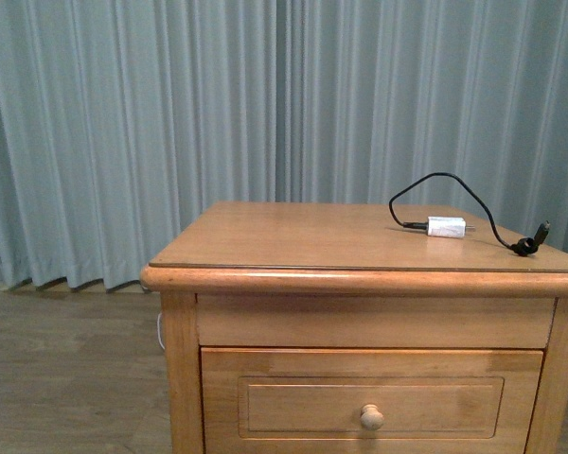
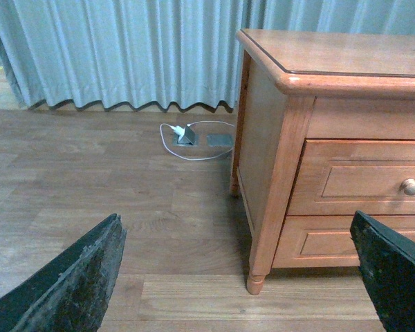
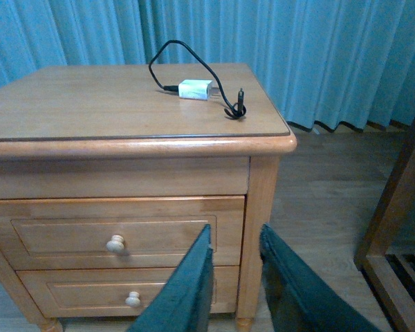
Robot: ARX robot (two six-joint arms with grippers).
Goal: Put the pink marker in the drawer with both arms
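No brand, label or writing can be read on anything in these views. One wooden nightstand (image 1: 293, 248) fills the lower centre and right of the front view, standing before a blue-grey pleated curtain (image 1: 133, 123) that covers the whole upper half. On its top, toward the right of the frame, lie one small white charger plug (image 1: 447, 227) and one black cable (image 1: 454, 194) that arcs up from the plug and ends in a coil near the right edge. The drawer (image 1: 374, 402) sits shut at the bottom centre of the front view, showing its recessed panel and one round knob (image 1: 371, 417); the right wrist view counts two drawer fronts, the taller one above a shorter lower drawer (image 3: 124, 294), each with a single knob. The pink marker appears in none of the three views, so its place cannot be told. The left gripper (image 2: 238, 277) shows as two dark fingers (image 2: 76, 283) in the bottom corners of the left wrist view, jaws spread wide apart with nothing between them. The right gripper (image 3: 236, 270) rises from the bottom centre of its view, its two fingers (image 3: 187, 290) close with a narrow gap, gripping nothing. On the wooden floor (image 2: 90, 187) in the upper centre of the left wrist view lie one floor socket (image 2: 188, 135) with a white cord and one flat grey plate (image 2: 220, 140). A wooden frame (image 3: 394, 228) stands at the right edge of the right wrist view.
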